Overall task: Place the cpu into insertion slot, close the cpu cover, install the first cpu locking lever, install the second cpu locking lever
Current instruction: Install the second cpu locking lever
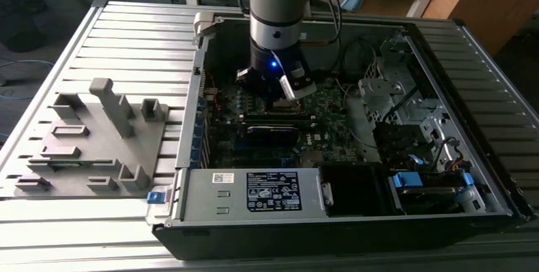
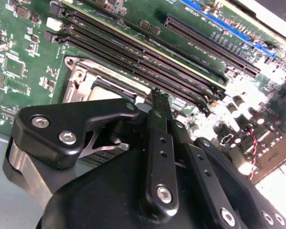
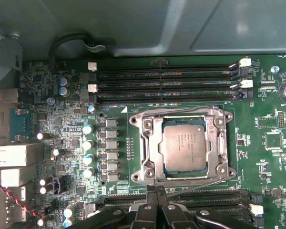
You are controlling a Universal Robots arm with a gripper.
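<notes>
One chip (image 3: 186, 145) already sits flat in its socket (image 3: 144, 148) with the cover (image 3: 218, 123) down around it; we see our gripper (image 3: 156, 190) clenched, holding nothing, poised just beside the socket's near edge

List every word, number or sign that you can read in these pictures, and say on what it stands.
Little text can be read with certainty.
The white label on the power supply, exterior view: print too small to read.
The cpu face, first wrist view: faint print, too blurred.
The motherboard markings: DELL and BATTERY; the rest too small.
</notes>
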